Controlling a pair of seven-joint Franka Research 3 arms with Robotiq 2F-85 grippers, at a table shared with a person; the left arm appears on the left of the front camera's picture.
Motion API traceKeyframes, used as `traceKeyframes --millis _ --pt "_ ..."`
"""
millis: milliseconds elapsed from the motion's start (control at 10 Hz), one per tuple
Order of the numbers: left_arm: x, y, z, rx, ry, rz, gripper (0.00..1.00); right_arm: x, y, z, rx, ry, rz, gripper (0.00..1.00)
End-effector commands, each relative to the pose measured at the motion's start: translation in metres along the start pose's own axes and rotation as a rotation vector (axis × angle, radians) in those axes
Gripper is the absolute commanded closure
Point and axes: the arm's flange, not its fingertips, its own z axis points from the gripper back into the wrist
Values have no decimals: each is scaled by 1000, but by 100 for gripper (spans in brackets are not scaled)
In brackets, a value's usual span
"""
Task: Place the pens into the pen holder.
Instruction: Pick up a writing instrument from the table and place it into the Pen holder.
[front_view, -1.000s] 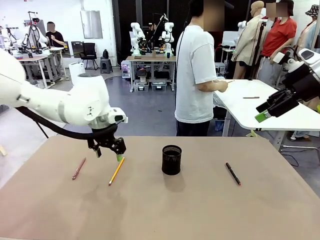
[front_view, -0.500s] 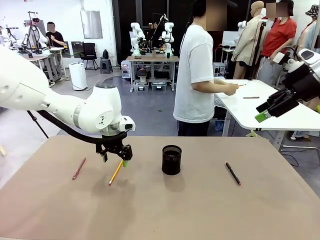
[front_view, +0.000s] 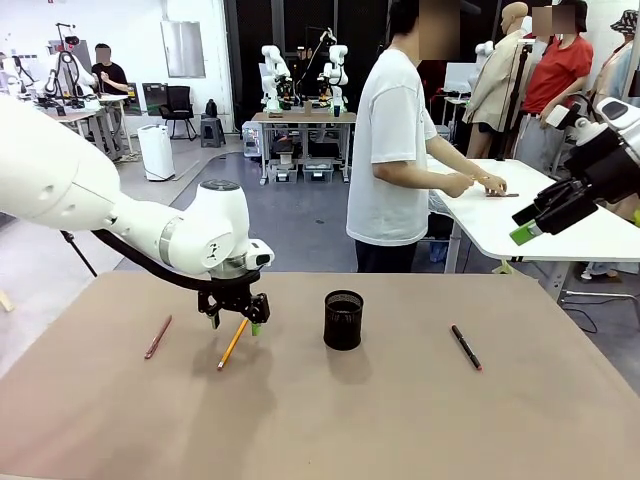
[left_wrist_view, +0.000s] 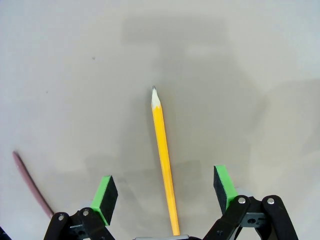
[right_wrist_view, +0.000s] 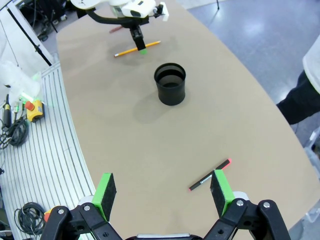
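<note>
Pens: three, all flat on the bench, none yet in the pen holder.

- Yellow-orange pencil: left of the holder, toward the far edge, between the green pads of the left hand. Jaws wide, one pad on either side of the shaft and apart from it, toward the blunt end rather than mid-length.
- Pinkish-red pen: nearer the left edge.
- Black pen with red tip: right of the holder, toward the right edge.
- Holder: upright at mid-bench, apparently empty.
- Right hand: raised beyond the right edge, jaws wide, holding nothing.

Handling, as judged: light, stiff, thin and smooth, so likely to roll or pivot under an off-centre pinch.

- Grip across the shaft, pads square to it, preferably nearer mid-length to limit swinging on the lift.
- Close low enough to catch so thin a body without scraping the bench.
- For insertion, turn upright over the mouth and release low.
- Taller than the cup, so expect a lean against the rim.
</note>
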Motion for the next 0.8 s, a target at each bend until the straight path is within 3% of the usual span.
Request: traceKeyframes --millis 0,100,500,600,700 --pt "13 -4 -8 29 -22 25 0 1 0 0 3 -11 -7 0" --pt "17 -3 -10 25 -36 -17 12 1 0 0 3 -11 -7 0" --pt "22 -4 -11 26 -6 -19 91 1 0 0 3 -11 -7 0" --pt "22 -4 -11 28 0 -21 100 1 0 0 3 -11 -7 0" --pt "23 -4 -11 30 7 -31 100 1 0 0 3 -11 -7 0"
